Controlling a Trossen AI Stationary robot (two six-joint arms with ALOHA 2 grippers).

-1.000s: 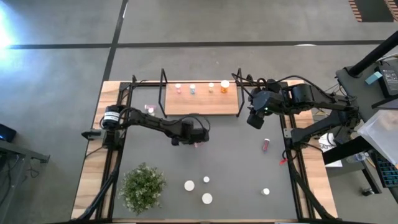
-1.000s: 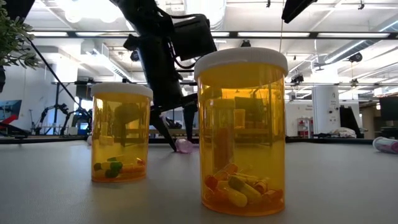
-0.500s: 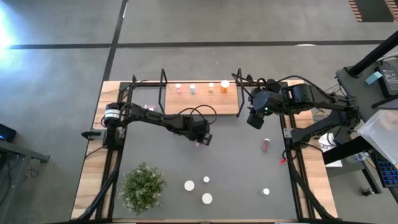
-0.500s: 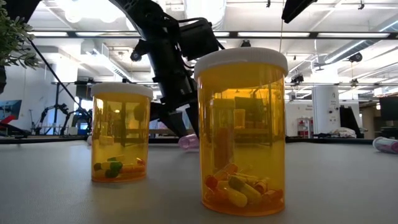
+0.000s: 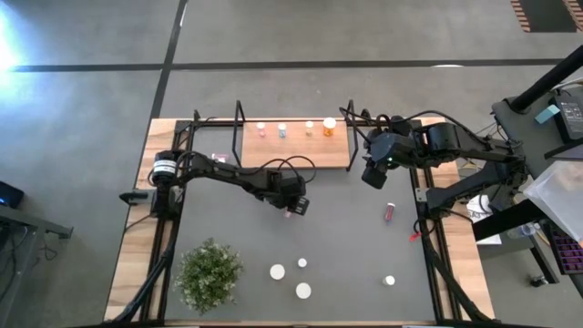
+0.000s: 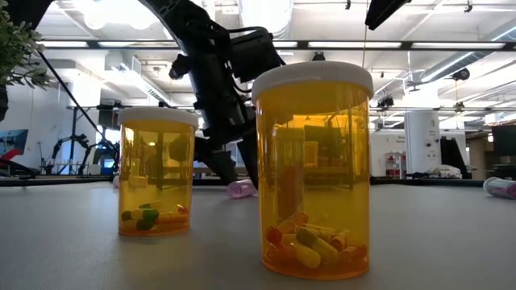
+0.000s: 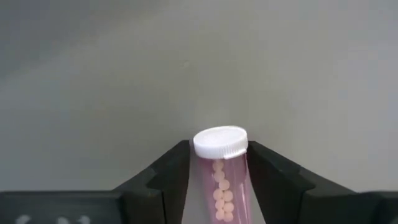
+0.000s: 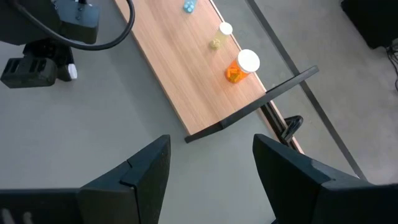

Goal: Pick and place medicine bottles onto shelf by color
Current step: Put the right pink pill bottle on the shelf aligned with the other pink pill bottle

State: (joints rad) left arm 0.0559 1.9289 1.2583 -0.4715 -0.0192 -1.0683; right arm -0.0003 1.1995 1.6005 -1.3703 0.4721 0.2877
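High view: a dark worktop (image 5: pixel 346 237) fills the middle of the frame, with a wooden shelf (image 5: pixel 296 150) at its upper centre. Four small bottles stand in a row along the shelf's upper edge, among them an orange bottle (image 5: pixel 329 127) at the right end. The left hand (image 5: pixel 293 206) reaches to the centre of the frame, just below the shelf. In the left wrist view its two dark fingers (image 7: pixel 165 180) flank a pink bottle (image 7: pixel 221 171) with a white cap that lies on the grey surface; whether they press it or stand just clear cannot be told. The right hand (image 5: pixel 373 175) hovers beside the shelf's right end, fingers spread and empty, as the right wrist view shows. Another pinkish bottle (image 5: pixel 390 211) lies at centre right. Three white-capped bottles (image 5: pixel 277 271) stand at lower centre, a fourth at lower right. A green plant (image 5: pixel 209 273) sits at lower left.
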